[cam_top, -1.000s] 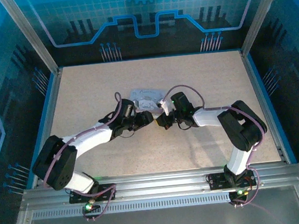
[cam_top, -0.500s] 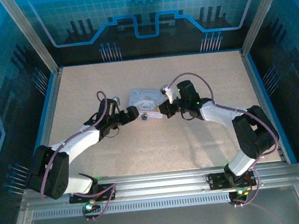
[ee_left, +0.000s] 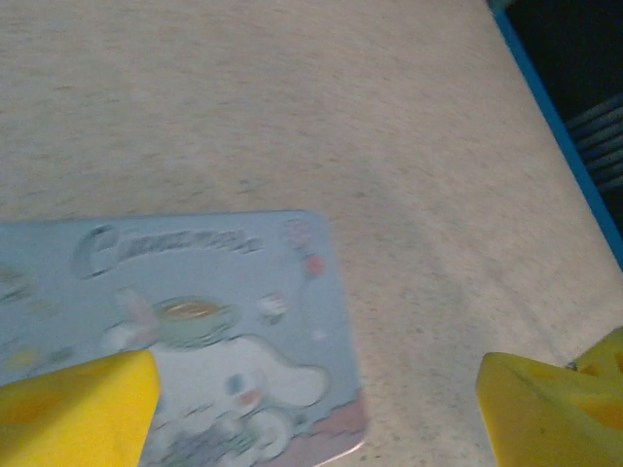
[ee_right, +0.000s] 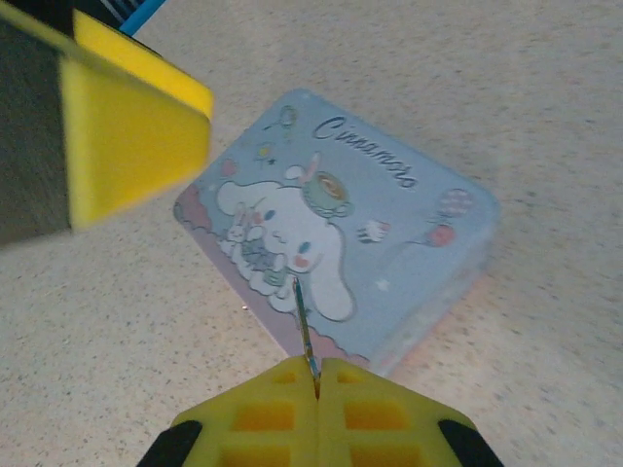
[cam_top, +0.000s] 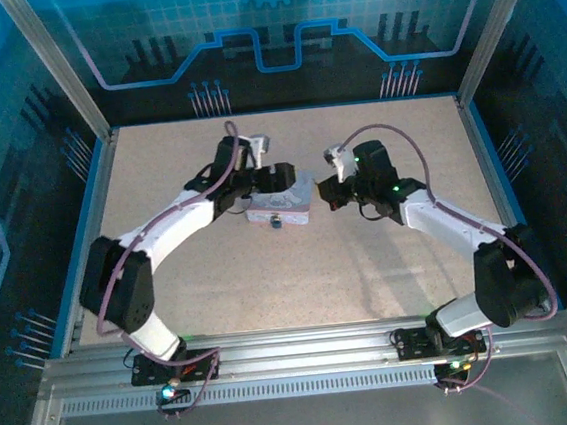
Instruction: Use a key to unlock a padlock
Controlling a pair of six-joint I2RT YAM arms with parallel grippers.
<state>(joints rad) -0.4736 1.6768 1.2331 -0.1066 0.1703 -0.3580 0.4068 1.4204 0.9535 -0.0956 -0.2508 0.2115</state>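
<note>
- Tin (ee_right: 341, 224): pale lilac, cartoon-printed lid; lies flat on the speckled bench (cam_top: 170, 284).
- Padlock (cam_top: 276, 222): tiny, dark blue-black; sits at the tin's near edge, seen from overhead. Touching or just beside, cannot tell. Too small to show the keyhole or the shackle's state.
- Key (ee_right: 304, 321): thin dark sliver; juts over the tin's lid on the side away from the padlock, well short of the lock.
- Right fingers (ee_right: 316, 394): pressed together, pinching the key by its very end; hover just off the tin's right side.
- Left fingers (cam_top: 282, 178): spread wide, gripping nothing; hang over the tin's far left part, one yellow pad above the lid, the other off its edge.

Hazards, as judged:
- Padlock unheld; likely to skid or swing away at first contact from the key.
- Key gripped on a sliver of metal; prone to twist or slide between the pads under a side load.
- Left fingers nearer the tin than the padlock; closing here catches only air, well above the tin.
</note>
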